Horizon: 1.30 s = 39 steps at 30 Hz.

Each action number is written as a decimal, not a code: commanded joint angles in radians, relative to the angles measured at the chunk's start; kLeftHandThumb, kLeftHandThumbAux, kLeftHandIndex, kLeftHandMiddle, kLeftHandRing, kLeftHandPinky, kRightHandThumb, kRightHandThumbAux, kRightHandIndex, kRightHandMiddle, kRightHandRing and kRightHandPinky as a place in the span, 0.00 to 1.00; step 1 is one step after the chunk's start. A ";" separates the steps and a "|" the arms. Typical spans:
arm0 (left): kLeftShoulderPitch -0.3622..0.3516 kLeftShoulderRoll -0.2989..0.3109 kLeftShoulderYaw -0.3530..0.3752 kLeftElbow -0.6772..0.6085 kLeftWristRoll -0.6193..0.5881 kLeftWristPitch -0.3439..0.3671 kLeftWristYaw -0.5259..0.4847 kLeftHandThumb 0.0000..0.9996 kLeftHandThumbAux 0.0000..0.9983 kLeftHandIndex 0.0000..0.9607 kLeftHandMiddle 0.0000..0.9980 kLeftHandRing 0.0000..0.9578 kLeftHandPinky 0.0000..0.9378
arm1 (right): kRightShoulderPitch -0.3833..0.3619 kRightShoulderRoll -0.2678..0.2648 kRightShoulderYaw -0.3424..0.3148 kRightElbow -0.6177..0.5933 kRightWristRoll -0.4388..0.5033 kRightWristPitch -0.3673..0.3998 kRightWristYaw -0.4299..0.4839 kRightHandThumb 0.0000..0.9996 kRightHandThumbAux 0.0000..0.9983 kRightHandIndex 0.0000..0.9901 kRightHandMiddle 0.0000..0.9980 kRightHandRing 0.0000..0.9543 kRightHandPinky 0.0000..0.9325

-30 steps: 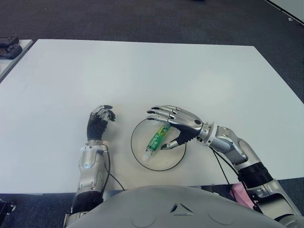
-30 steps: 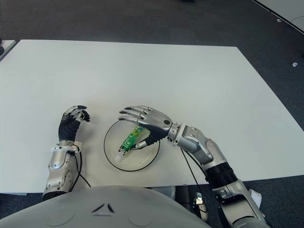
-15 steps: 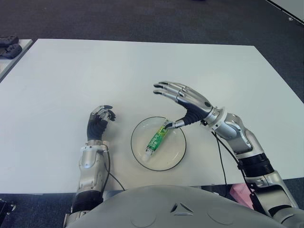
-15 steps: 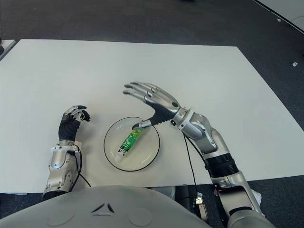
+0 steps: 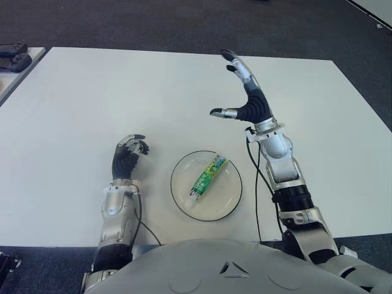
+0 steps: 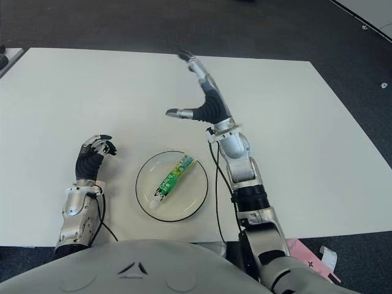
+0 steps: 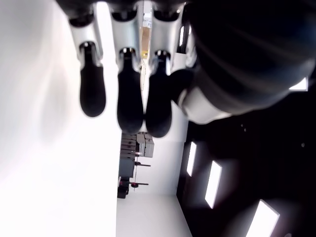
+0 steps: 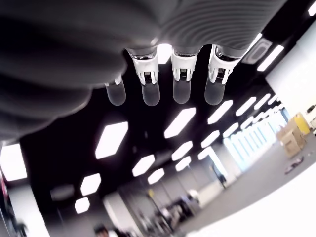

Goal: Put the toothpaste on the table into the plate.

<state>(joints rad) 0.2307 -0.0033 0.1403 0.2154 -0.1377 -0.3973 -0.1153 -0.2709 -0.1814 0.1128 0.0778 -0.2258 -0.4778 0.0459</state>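
Far left edge, beyond the white surface point(image 5: 73, 98): a dark object point(image 5: 13, 55) sits on a second pale surface, only partly in view.

Left hand point(image 5: 130, 154): shows on the left, beside the plate and to its left, palm end toward the robot's body. Fingers point(image 7: 130, 94) curled in toward the palm, nothing held between them. The wrist view shows three dark fingertips bent over close to the white surface; whether they touch it cannot be told.

Plate point(image 5: 229, 197): round, clear-looking with a dark rim, lying flat on the surface near the robot's edge, between the two arms.

Toothpaste point(image 5: 206, 178): green and white tube lying inside the plate, slanted, its white cap end toward the robot and to the left, its flat crimped end toward the far right rim. It lies free, no hand touching it.

Right hand point(image 5: 245, 98): raised above the surface, beyond the plate and a little to its right, well apart from the tube. Fingers point(image 5: 237, 66) stretched out straight and pointing away from the robot; thumb splayed out to the left. Hand is spread wide and holds nothing. Its wrist view shows four extended fingers point(image 8: 180, 81) against ceiling lights, nothing between them.

Right forearm point(image 5: 282, 171) runs from the wrist down past the plate's right side, with a thin black cable point(image 5: 256, 184) hanging alongside it.
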 commanded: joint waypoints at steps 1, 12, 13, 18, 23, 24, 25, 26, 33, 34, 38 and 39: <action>-0.004 0.005 -0.002 0.006 0.003 0.017 0.003 0.70 0.72 0.45 0.60 0.61 0.61 | 0.042 0.048 -0.053 0.002 0.050 0.088 -0.050 0.03 0.73 0.22 0.14 0.10 0.09; -0.011 0.006 -0.002 0.011 -0.018 0.036 -0.007 0.70 0.72 0.45 0.61 0.62 0.61 | 0.051 0.120 -0.136 0.001 0.124 0.206 -0.120 0.00 0.86 0.33 0.27 0.24 0.24; -0.012 0.006 -0.002 0.011 -0.018 0.038 -0.005 0.70 0.72 0.45 0.61 0.62 0.61 | 0.056 0.122 -0.140 0.004 0.130 0.204 -0.120 0.00 0.87 0.34 0.28 0.24 0.26; -0.015 0.001 0.000 0.011 -0.017 0.034 0.002 0.70 0.72 0.45 0.62 0.62 0.61 | 0.107 0.154 -0.159 0.002 0.184 0.201 -0.114 0.00 0.92 0.36 0.32 0.31 0.35; -0.015 0.001 0.000 0.007 -0.011 0.024 0.006 0.70 0.72 0.45 0.62 0.62 0.61 | 0.146 0.180 -0.172 -0.011 0.219 0.211 -0.117 0.02 0.98 0.38 0.36 0.36 0.39; -0.015 0.001 0.000 0.007 -0.010 0.024 0.006 0.70 0.72 0.45 0.62 0.62 0.61 | 0.150 0.183 -0.173 -0.012 0.221 0.212 -0.117 0.04 0.99 0.39 0.37 0.37 0.40; -0.016 0.002 0.000 0.007 -0.009 0.025 0.006 0.70 0.72 0.45 0.62 0.62 0.61 | 0.152 0.184 -0.174 -0.013 0.222 0.212 -0.117 0.04 0.99 0.39 0.38 0.37 0.40; -0.016 0.003 0.000 0.008 -0.009 0.027 0.006 0.70 0.72 0.45 0.62 0.62 0.62 | 0.158 0.188 -0.175 -0.015 0.224 0.215 -0.118 0.05 0.99 0.40 0.38 0.38 0.41; -0.014 0.008 -0.002 -0.005 -0.006 0.055 0.008 0.70 0.72 0.45 0.61 0.62 0.61 | 0.199 0.200 -0.170 0.006 0.231 0.198 -0.106 0.16 1.00 0.42 0.41 0.42 0.44; -0.014 0.008 -0.002 -0.008 -0.006 0.058 0.009 0.70 0.72 0.45 0.61 0.62 0.61 | 0.204 0.200 -0.169 0.013 0.232 0.191 -0.102 0.16 1.00 0.43 0.41 0.42 0.44; -0.013 0.007 -0.003 -0.015 -0.004 0.067 0.010 0.70 0.72 0.45 0.62 0.62 0.61 | 0.221 0.199 -0.166 0.030 0.237 0.174 -0.087 0.53 0.82 0.43 0.42 0.43 0.44; -0.013 0.007 -0.003 -0.015 -0.004 0.067 0.010 0.70 0.72 0.45 0.62 0.62 0.61 | 0.228 0.198 -0.166 0.035 0.238 0.167 -0.083 0.59 0.79 0.43 0.42 0.43 0.44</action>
<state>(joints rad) 0.2172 0.0035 0.1407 0.2040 -0.1471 -0.3487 -0.1154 -0.0623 0.0146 -0.0562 0.0883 -0.0029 -0.2934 -0.0490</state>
